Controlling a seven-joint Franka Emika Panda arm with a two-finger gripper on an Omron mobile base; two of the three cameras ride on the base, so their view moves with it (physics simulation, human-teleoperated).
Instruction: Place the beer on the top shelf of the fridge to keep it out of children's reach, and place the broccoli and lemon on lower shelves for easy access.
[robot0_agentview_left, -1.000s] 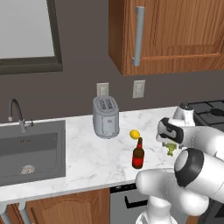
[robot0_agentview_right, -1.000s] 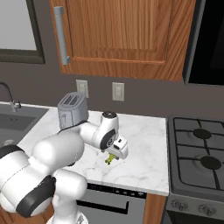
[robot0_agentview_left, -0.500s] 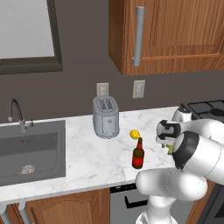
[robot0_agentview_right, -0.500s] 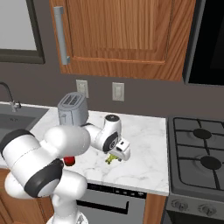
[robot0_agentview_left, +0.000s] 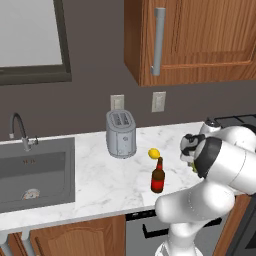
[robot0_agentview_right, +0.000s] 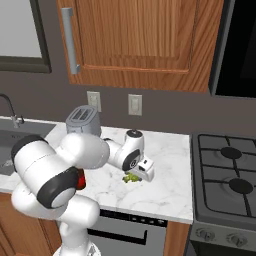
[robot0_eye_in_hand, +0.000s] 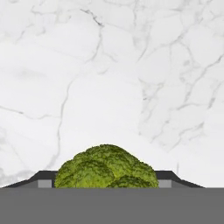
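Here the gripper (robot0_agentview_right: 134, 176) is seen held above the marble counter (robot0_agentview_right: 165, 185), with the broccoli (robot0_eye_in_hand: 106, 168) set between its two dark fingertips (robot0_eye_in_hand: 41, 180) — one tip shows at each side of the floret, just beside it. The tips are pressed against the broccoli; the jaws are only moderately parted, about as wide as the floret. The broccoli is shown as a rounded, bumpy, deep green head, held in the gripper above the counter near the stove (robot0_agentview_right: 227, 175). In the right base view a bit of pale green is visible beneath the white hand.

The counter is rendered as smooth white stone with thin grey veining. The beer (robot0_agentview_left: 158, 176) is stood upright near the counter's front edge — a slim dark brown bottle with a red label. The lemon (robot0_agentview_left: 154, 153), small, yellow and oval, is laid just behind the bottle, apart from it. A boxy brushed-metal toaster (robot0_agentview_left: 121, 133) is placed further back by the wall, and a dark grey sink (robot0_agentview_left: 35, 172) with a curved tap is set into the counter at the left.
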